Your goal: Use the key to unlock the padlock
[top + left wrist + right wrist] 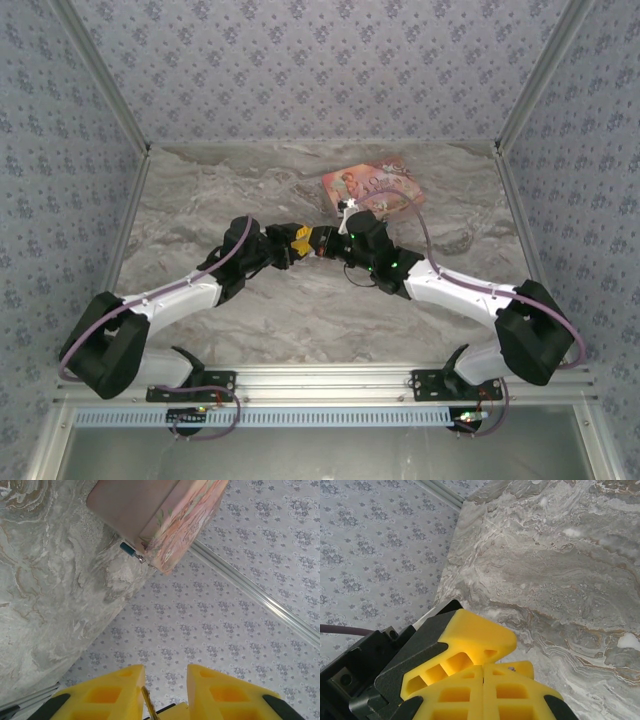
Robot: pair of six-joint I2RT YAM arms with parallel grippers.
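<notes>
The padlock [129,549], tiny and blue with a thin metal shackle, lies on the marbled table against the corner of the pink box [155,515]. My two grippers meet tip to tip above the table's middle. The left gripper [165,672] [297,240] has its yellow jaws apart, and the brass key [146,700] stands between them, against the left-hand finger. The right gripper [484,666] [322,243] is shut, with a bit of metal showing at its tip [512,668]; it appears to hold the key. One left-gripper finger [470,635] lies across the right gripper's tips.
The pink illustrated box [370,185] sits at the back, right of centre, just beyond the right gripper. Patterned walls with metal rails [130,215] enclose the marbled table [300,310] on three sides. Bare tabletop lies to the left and in front of the grippers.
</notes>
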